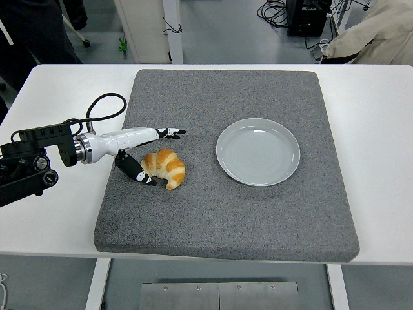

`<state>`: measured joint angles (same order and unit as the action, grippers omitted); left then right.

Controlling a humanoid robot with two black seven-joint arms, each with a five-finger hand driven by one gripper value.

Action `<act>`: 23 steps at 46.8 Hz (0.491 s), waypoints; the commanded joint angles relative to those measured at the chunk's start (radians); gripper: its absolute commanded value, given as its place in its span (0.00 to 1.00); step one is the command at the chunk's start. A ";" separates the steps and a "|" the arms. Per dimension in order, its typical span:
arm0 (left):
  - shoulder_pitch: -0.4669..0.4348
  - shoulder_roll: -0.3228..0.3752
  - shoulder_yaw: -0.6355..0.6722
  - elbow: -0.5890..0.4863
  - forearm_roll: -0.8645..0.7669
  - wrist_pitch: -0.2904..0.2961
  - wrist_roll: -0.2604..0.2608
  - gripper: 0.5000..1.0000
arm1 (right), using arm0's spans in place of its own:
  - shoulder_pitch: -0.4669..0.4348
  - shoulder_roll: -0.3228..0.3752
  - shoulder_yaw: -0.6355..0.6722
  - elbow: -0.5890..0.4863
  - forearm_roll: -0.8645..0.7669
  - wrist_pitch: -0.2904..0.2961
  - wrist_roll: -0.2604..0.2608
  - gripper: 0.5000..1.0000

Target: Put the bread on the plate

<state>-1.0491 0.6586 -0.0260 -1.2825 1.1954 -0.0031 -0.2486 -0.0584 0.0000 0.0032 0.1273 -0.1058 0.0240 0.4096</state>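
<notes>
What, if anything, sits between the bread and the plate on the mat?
Nothing visible. Only bare grey mat lies between the bread and the empty plate. The left hand is beside the bread's left end.

The croissant (165,167) I am after is golden brown with darker ridges, curved like a crescent, lying flat on the grey mat (226,213) left of the plate (258,152) and well apart from it. Its horns point down toward the near edge. The plate is round, pale grey-white, with a shallow raised rim, and sits upright on the mat, right of the croissant.
</notes>
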 commanded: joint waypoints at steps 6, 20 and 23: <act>0.003 -0.011 0.030 0.002 0.044 0.080 0.000 0.90 | 0.000 0.000 0.000 0.000 0.000 0.001 0.000 1.00; 0.001 -0.027 0.078 0.002 0.049 0.166 -0.011 0.74 | 0.000 0.000 0.000 0.000 0.000 -0.001 0.000 1.00; 0.001 -0.028 0.078 0.002 0.049 0.167 -0.012 0.66 | 0.000 0.000 0.000 0.000 0.000 0.001 0.000 1.00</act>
<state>-1.0477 0.6320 0.0521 -1.2807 1.2439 0.1620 -0.2596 -0.0582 0.0000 0.0031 0.1273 -0.1058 0.0244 0.4096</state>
